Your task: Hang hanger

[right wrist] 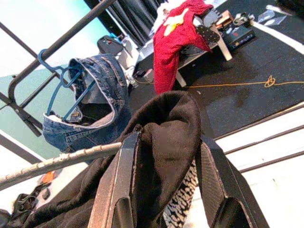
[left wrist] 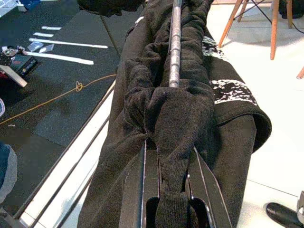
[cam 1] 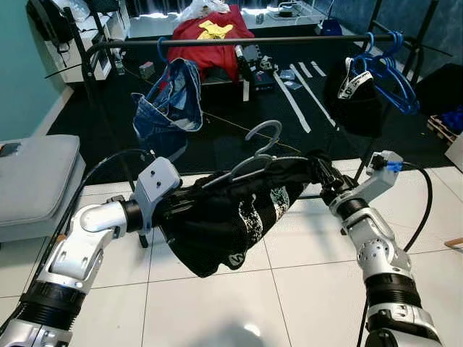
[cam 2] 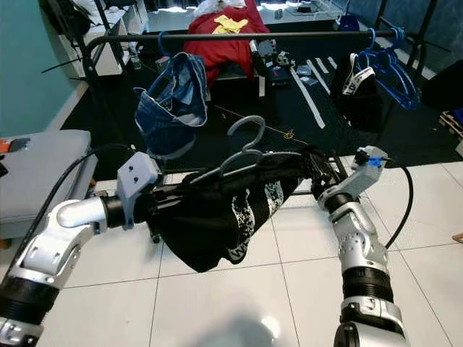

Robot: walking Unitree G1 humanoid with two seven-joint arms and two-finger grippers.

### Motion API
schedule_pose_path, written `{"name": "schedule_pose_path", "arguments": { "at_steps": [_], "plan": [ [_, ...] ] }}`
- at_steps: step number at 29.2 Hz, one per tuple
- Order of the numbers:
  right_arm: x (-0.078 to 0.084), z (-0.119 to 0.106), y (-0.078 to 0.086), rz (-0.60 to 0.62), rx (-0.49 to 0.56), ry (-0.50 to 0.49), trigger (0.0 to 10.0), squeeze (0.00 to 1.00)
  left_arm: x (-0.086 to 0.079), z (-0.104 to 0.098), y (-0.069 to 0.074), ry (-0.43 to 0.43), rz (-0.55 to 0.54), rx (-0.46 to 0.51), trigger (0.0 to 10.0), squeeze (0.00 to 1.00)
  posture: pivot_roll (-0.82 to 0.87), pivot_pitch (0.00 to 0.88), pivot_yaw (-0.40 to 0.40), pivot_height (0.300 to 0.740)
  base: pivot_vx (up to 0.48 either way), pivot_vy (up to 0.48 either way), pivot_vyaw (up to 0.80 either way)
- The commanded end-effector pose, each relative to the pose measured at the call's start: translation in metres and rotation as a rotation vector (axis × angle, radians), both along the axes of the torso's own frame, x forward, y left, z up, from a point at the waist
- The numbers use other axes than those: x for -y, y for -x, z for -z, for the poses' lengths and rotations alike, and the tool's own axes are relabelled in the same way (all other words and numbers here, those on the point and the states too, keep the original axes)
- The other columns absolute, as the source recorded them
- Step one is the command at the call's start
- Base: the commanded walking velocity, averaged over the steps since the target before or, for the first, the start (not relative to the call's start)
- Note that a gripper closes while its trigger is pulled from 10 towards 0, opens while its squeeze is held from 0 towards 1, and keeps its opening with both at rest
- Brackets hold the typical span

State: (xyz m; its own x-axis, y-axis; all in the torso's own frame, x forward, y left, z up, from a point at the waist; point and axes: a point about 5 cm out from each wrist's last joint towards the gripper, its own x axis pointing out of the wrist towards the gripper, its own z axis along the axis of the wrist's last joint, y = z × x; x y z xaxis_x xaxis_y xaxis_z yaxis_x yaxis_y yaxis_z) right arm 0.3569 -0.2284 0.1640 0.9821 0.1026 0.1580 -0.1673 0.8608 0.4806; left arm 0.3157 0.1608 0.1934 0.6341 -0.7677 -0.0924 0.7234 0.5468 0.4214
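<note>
Carrying the grey hanger (cam 1: 262,141) with its black garment (cam 1: 224,217), left jaws clamped on one end; next I lift its hook onto the rail (cam 1: 239,42).

No text can be read. The black garment (cam 1: 231,213) bears a white print too crumpled to make out, and the white tag (cam 1: 356,81) at two o'clock is blurred.

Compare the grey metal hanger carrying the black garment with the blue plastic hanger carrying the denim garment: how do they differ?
The grey metal hanger is off the rail, held by the left gripper, its hook free in the air; the blue plastic hanger is hooked on the black clothes rail. The black garment lies bunched along the grey one; the denim garment hangs down. Both carry clothing.
</note>
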Motion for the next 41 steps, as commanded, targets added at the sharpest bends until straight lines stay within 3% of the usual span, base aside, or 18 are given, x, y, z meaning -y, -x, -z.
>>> {"name": "schedule_pose_path", "arguments": {
  "at_steps": [1, 6, 9, 11, 12, 13, 15, 19, 23, 25, 26, 27, 28, 29, 31, 32, 33, 41],
  "plan": [
    [0.022, -0.007, 0.003, 0.204, 0.043, 0.111, 10.0, 0.00, -0.003, -0.005, -0.001, 0.018, -0.007, 0.019, 0.0, 0.00, 0.07, 0.091, 0.047, 0.740, 0.000, 0.000, 0.00],
    [0.066, -0.036, 0.020, 0.505, 0.226, 0.089, 10.0, 0.00, -0.005, -0.005, -0.003, 0.005, -0.021, 0.020, 0.0, 0.00, 0.07, 0.089, 0.053, 0.740, 0.000, 0.000, 0.00],
    [0.070, -0.050, 0.023, 0.453, 0.328, 0.083, 10.0, 0.00, -0.005, -0.005, -0.002, 0.005, -0.016, 0.017, 0.0, 0.00, 0.06, 0.089, 0.057, 0.740, 0.000, 0.000, 0.00],
    [0.052, -0.074, 0.024, 0.127, 0.459, 0.161, 10.0, 0.00, -0.004, -0.006, -0.001, 0.015, 0.014, 0.009, 0.0, 0.00, 0.06, 0.089, 0.061, 0.740, 0.000, 0.000, 0.00],
    [0.025, -0.077, 0.027, -0.215, 0.450, 0.282, 10.0, 0.00, -0.001, -0.007, 0.001, 0.024, 0.057, 0.005, 0.0, 0.00, 0.05, 0.085, 0.061, 0.740, 0.000, 0.000, 0.00],
    [0.025, -0.077, 0.027, -0.215, 0.450, 0.282, 10.0, 0.00, -0.001, -0.007, 0.001, 0.024, 0.057, 0.005, 0.0, 0.00, 0.05, 0.085, 0.061, 0.740, 0.000, 0.000, 0.00],
    [0.006, -0.070, 0.035, -0.482, 0.397, 0.399, 10.0, 0.00, 0.002, -0.006, 0.002, 0.018, 0.087, 0.002, 0.0, 0.00, 0.05, 0.084, 0.061, 0.740, 0.000, 0.000, 0.00],
    [-0.009, -0.055, 0.048, -0.728, 0.322, 0.558, 10.0, 0.00, 0.009, -0.004, 0.006, -0.002, 0.141, -0.001, 0.0, 0.00, 0.05, 0.080, 0.052, 0.740, 0.000, 0.000, 0.00],
    [-0.006, -0.049, 0.049, -0.763, 0.294, 0.629, 10.0, 0.00, 0.012, -0.003, 0.008, -0.017, 0.166, -0.001, 0.0, 0.00, 0.05, 0.077, 0.047, 0.740, 0.000, 0.000, 0.00],
    [-0.002, -0.048, 0.048, -0.760, 0.292, 0.658, 10.0, 0.09, 0.013, -0.003, 0.009, -0.022, 0.176, 0.002, 0.0, 0.00, 0.05, 0.075, 0.044, 0.740, 0.000, 0.000, 0.00],
    [0.002, -0.049, 0.048, -0.774, 0.289, 0.673, 10.0, 0.28, 0.013, -0.003, 0.010, -0.024, 0.188, 0.003, 0.0, 0.00, 0.05, 0.075, 0.044, 0.740, 0.000, 0.000, 0.00],
    [0.006, -0.050, 0.049, -0.787, 0.289, 0.679, 10.0, 0.64, 0.014, -0.004, 0.011, -0.029, 0.202, 0.005, 0.0, 0.00, 0.05, 0.074, 0.044, 0.740, 0.000, 0.000, 0.00],
    [0.008, -0.052, 0.050, -0.804, 0.285, 0.678, 10.0, 0.64, 0.014, -0.005, 0.012, -0.032, 0.212, 0.005, 0.0, 0.00, 0.05, 0.074, 0.044, 0.740, 0.000, 0.000, 0.00],
    [0.008, -0.055, 0.052, -0.824, 0.289, 0.695, 10.0, 0.80, 0.016, -0.005, 0.013, -0.038, 0.232, 0.005, 0.0, 0.00, 0.04, 0.071, 0.045, 0.740, 0.000, 0.000, 0.00],
    [0.008, -0.057, 0.053, -0.836, 0.292, 0.709, 10.0, 0.80, 0.017, -0.006, 0.015, -0.042, 0.245, 0.005, 0.0, 0.00, 0.04, 0.071, 0.045, 0.740, 0.000, 0.000, 0.00],
    [0.007, -0.060, 0.053, -0.853, 0.303, 0.734, 10.0, 0.53, 0.018, -0.005, 0.017, -0.061, 0.269, 0.003, 0.0, 0.00, 0.04, 0.070, 0.044, 0.740, 0.000, 0.000, 0.00],
    [0.007, -0.062, 0.054, -0.871, 0.308, 0.749, 10.0, 0.00, 0.020, -0.005, 0.018, -0.079, 0.286, 0.003, 0.0, 0.00, 0.04, 0.069, 0.043, 0.740, 0.000, 0.000, 0.00],
    [0.002, -0.061, 0.057, -0.990, 0.282, 0.753, 10.0, 0.00, 0.027, -0.003, 0.022, -0.118, 0.332, -0.003, 0.0, 0.00, 0.04, 0.068, 0.036, 0.740, 0.000, 0.000, 0.00]
  ]
}}
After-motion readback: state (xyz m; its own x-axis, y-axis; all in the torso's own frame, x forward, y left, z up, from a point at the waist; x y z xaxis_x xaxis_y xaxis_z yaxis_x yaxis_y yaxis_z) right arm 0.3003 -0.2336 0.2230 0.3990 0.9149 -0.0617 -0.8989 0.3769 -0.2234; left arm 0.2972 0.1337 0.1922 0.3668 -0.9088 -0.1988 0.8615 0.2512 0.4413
